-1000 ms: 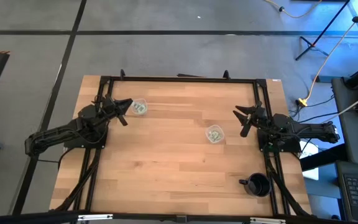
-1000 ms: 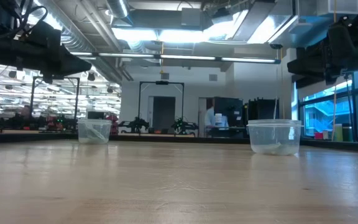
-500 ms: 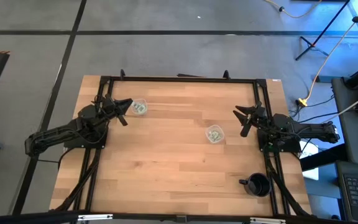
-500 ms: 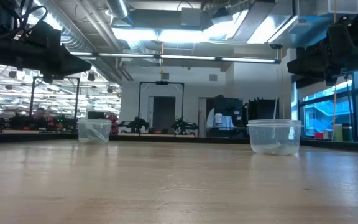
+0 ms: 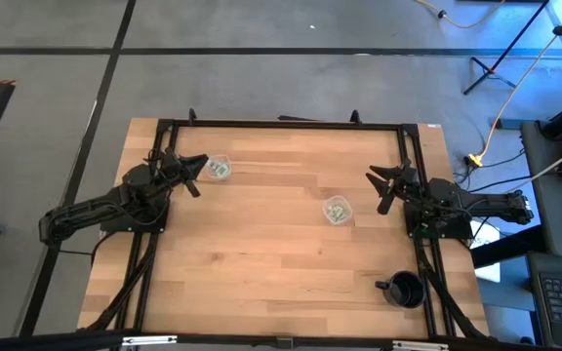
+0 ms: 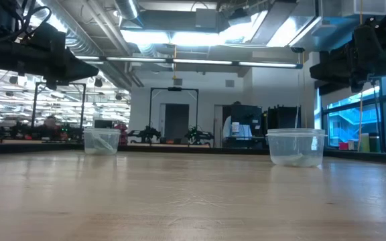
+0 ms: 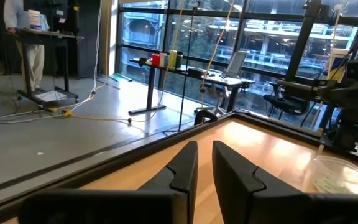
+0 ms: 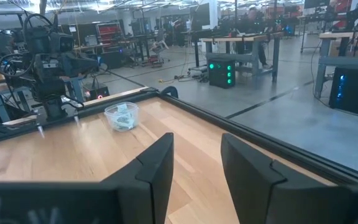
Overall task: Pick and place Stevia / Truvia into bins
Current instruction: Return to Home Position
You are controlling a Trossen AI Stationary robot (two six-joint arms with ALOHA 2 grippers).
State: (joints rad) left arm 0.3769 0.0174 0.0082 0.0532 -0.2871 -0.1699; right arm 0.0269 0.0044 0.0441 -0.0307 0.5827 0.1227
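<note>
Two clear cups stand upright on their bases on the wooden table. The left cup [image 5: 220,168] [image 6: 102,141] is near the far left corner, the right cup [image 5: 337,210] [image 6: 295,147] right of centre. Green and white Stevia packets lie inside both [image 5: 220,171] [image 5: 336,212]; I see none loose on the table. My left gripper [image 5: 199,174] [image 7: 204,163] hovers open, with a narrow gap, just left of the left cup. My right gripper [image 5: 380,190] [image 8: 197,163] hovers open, right of the right cup. Each wrist view shows a cup with packets [image 7: 339,177] [image 8: 122,116].
A black mug with a handle [image 5: 404,290] stands near the table's near right corner. A black rail frame [image 5: 281,124] runs along the table's edges. Bare wood [image 5: 261,253] spreads between the cups and toward the near edge. A person stands far back in the room [image 7: 23,37].
</note>
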